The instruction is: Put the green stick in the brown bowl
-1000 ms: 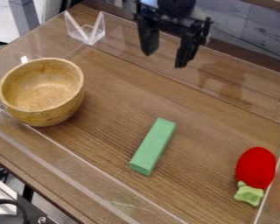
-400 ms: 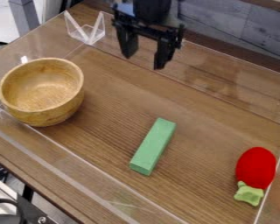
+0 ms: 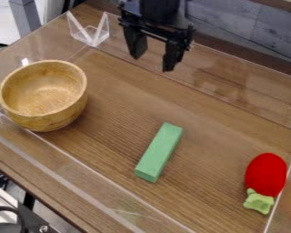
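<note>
Your pincer (image 3: 155,53) is hanging spread wide and empty at upper centre. The green stick (image 3: 159,152) is lying diagonally at lower centre, well apart from the brown bowl (image 3: 43,94) at left. Descending unaligned to that diagonal, you are risking shoving it toward the red toy (image 3: 265,176).

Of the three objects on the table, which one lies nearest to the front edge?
The red strawberry toy at the right lies nearest the front edge. The green stick is farther back in the middle, and the brown bowl farther still, at the left.
</note>
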Tool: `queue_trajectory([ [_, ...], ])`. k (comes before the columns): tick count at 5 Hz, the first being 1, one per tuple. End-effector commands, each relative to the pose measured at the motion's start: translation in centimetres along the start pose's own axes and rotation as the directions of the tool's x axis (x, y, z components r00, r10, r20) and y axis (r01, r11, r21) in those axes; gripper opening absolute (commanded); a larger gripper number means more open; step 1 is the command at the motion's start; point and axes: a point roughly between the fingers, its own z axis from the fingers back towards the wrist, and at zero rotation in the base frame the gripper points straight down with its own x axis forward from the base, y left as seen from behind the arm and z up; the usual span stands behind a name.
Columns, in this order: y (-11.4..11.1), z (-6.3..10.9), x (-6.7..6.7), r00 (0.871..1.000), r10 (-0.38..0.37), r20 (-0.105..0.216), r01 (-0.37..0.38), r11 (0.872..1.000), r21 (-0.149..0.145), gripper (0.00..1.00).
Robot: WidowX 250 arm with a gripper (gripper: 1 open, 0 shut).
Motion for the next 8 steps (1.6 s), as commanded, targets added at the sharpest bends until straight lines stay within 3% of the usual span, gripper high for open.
queue_trajectory([
  [1, -0.2, 0.8, 0.6, 0.998, -0.019, 0.064, 0.018, 1.0, 0.018, 1.0],
  [5, 0.8, -0.3, 1.1, 0.996, 0.027, 0.082, -0.031, 0.998, 0.049, 1.0],
  [8, 1.0, 0.2, 1.0, 0.993, 0.057, 0.103, -0.062, 0.997, 0.051, 1.0],
])
